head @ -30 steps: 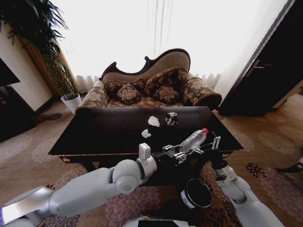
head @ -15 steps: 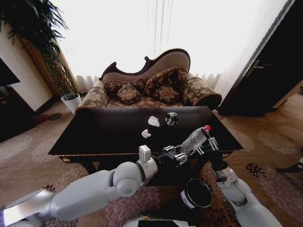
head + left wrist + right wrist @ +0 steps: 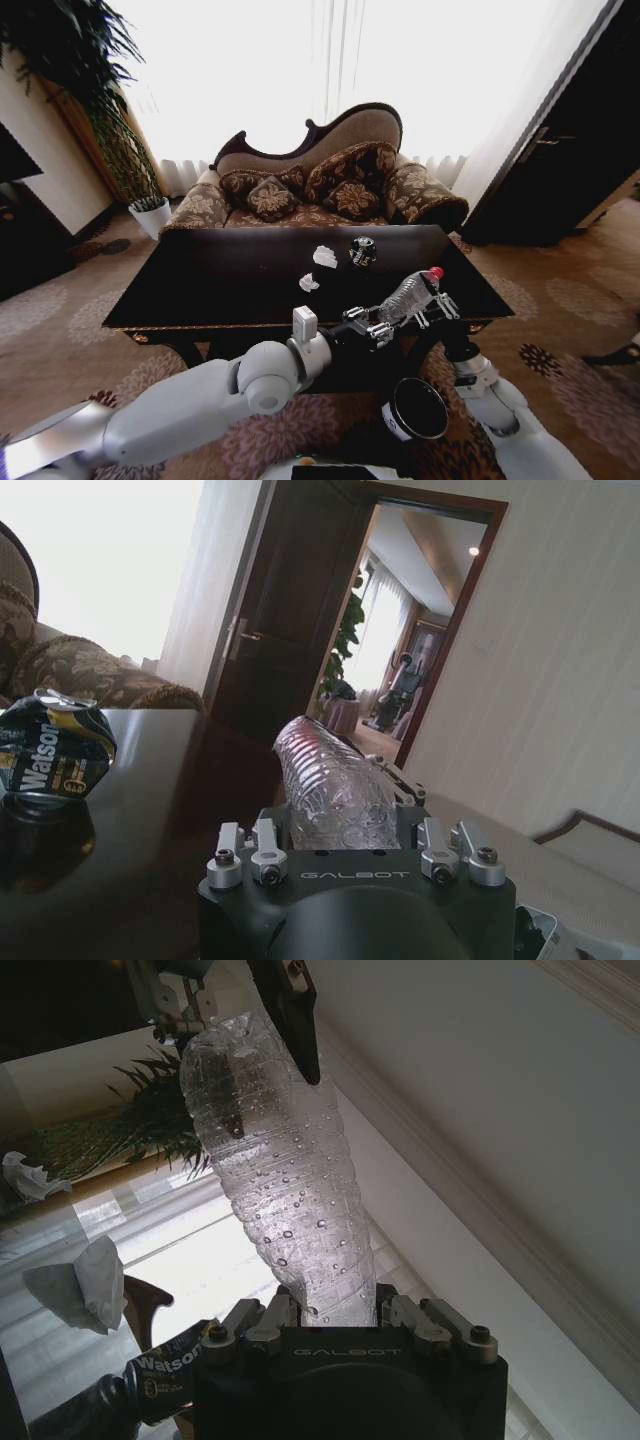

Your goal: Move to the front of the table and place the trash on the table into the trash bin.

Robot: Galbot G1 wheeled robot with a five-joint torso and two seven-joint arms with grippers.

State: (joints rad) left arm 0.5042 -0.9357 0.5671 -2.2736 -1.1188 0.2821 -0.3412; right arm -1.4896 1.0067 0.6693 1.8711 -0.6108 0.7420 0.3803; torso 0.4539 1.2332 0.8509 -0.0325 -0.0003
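1. Table (image 3: 200,285) — dark glossy wood top; taken as the landmark for everything below.
2. Clear ribbed plastic bottle (image 3: 408,293) with a red cap, crushed-looking and wet with droplets, is held tilted above the table's front right edge, cap pointing away from the robot.
3. Left gripper (image 3: 378,327) is opening around the bottle's base end, just over the table's front edge.
4. Right gripper (image 3: 432,303) is closed around the bottle's neck end, beside the table's front right corner.
5. 2 crumpled white paper wads (image 3: 324,257) lie near the table's centre, one nearer the front edge.
6. Crushed black can (image 3: 362,250) with white "Watsons" lettering sits on the table just beside the farther wad.
7. Trash bin (image 3: 417,409) — black, pale rim, white label — stands on the carpet in front of the table, below its right front edge.
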